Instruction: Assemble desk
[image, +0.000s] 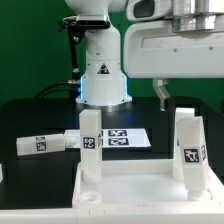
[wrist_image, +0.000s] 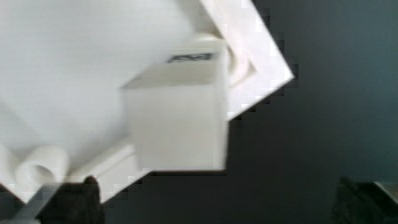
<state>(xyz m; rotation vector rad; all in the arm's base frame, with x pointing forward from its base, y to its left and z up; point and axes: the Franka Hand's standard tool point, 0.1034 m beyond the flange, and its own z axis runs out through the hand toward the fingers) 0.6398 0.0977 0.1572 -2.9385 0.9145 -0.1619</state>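
The white rimmed tabletop (image: 140, 190) lies at the front of the table. Three white tagged legs stand upright in it, one at the exterior view's left (image: 90, 150) and two at its right (image: 188, 150). A fourth leg (image: 45, 143) lies flat on the black table to the left. My gripper (image: 186, 92) hangs open and empty above the right legs. In the wrist view the upright leg (wrist_image: 178, 125) stands near a tabletop corner (wrist_image: 267, 70), with a round socket (wrist_image: 39, 160) beside it. My gripper (wrist_image: 217, 205) is open, its dark fingertips (wrist_image: 71, 200) well apart and clear of the leg.
The marker board (image: 122, 138) lies flat behind the tabletop. The robot's white base (image: 102, 70) stands at the back centre, with cables to its left. The table surface is black.
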